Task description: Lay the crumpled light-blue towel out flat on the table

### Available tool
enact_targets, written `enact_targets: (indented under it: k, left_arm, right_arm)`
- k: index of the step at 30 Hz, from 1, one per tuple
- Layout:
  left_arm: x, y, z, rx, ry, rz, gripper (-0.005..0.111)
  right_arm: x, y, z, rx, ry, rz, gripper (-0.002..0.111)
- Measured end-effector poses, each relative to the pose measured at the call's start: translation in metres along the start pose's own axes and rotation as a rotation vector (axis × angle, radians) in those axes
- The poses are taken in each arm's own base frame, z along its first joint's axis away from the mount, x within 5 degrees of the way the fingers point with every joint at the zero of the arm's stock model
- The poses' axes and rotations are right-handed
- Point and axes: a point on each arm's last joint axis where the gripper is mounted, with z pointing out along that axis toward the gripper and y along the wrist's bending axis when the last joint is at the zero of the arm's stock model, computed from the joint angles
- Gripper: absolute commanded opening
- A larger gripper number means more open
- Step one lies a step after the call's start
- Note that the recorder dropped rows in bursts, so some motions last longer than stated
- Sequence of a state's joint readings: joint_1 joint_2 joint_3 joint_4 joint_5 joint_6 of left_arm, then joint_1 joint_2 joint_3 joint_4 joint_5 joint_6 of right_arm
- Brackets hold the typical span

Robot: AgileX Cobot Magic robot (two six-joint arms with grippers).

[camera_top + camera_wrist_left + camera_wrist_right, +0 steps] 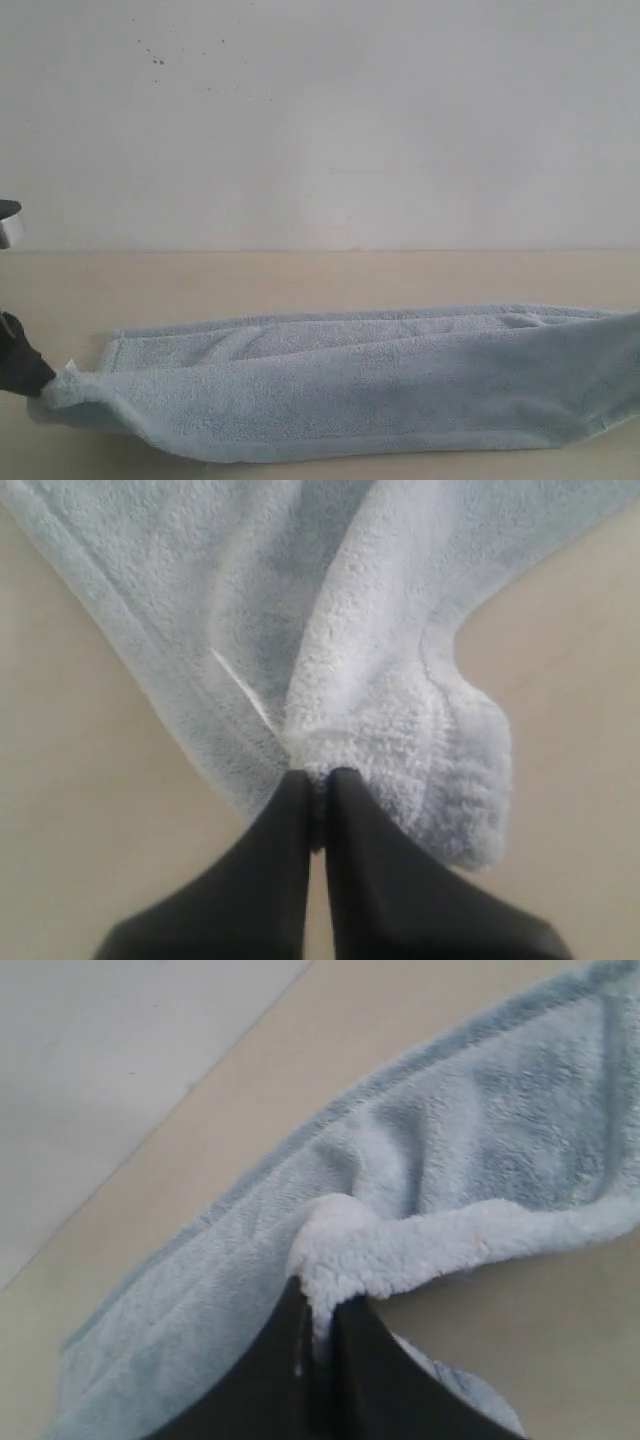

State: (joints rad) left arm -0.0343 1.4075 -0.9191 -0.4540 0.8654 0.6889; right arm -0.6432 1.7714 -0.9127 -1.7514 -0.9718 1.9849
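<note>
The light-blue towel [350, 385] lies stretched in a long folded band across the front of the table [300, 280], its upper layer doubled over the lower one. At its left end my left gripper [35, 385] is shut on a corner of the towel [400, 680], pinched between the black fingers [280, 830] of the left gripper [318, 780]. My right gripper [320, 1310] is shut on a bunched edge of the towel [450, 1160]; in the exterior view that gripper is past the right border. A thin white tag [240, 690] shows by the left corner.
A white speckled wall [320, 120] rises behind the table. Bare beige surface runs between the towel and the wall. A grey part of the left arm [8, 225] shows at the left border.
</note>
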Motion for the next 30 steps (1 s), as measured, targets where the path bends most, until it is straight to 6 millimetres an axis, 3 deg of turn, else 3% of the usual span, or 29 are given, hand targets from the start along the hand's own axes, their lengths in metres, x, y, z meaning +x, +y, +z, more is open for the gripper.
enact_targets:
  k: [4, 10, 14, 16, 23, 25, 28, 30]
  left_arm:
    - [0.006, 0.000, 0.005, 0.001, 0.014, -0.009, 0.004]
    - [0.010, -0.001, 0.007, 0.007, 0.030, -0.012, 0.004]
    - [0.023, -0.002, 0.015, 0.018, 0.085, -0.013, 0.005]
    - [0.029, -0.003, 0.018, 0.023, 0.107, -0.016, 0.013]
    - [0.050, -0.005, 0.031, 0.032, 0.164, -0.041, 0.071]
    - [0.050, -0.004, 0.032, 0.015, 0.148, -0.061, 0.077]
    - [0.048, -0.003, 0.033, 0.001, 0.120, -0.099, 0.077]
    - [0.045, -0.001, 0.033, -0.017, 0.087, -0.113, 0.077]
  right_arm:
    - [0.012, -0.012, 0.002, 0.072, 0.000, 0.031, 0.004]
    - [0.035, -0.032, 0.003, 0.219, 0.007, 0.067, 0.023]
    - [0.045, -0.045, 0.001, 0.346, -0.004, 0.074, 0.029]
    - [0.047, -0.049, 0.000, 0.386, -0.008, 0.062, 0.029]
    - [0.047, -0.050, 0.000, 0.394, -0.005, 0.049, 0.033]
    - [0.048, -0.048, 0.002, 0.385, 0.003, 0.035, 0.041]
    - [0.048, -0.043, 0.006, 0.352, 0.017, -0.007, 0.060]
    - [0.045, -0.040, 0.007, 0.330, 0.012, -0.019, 0.066]
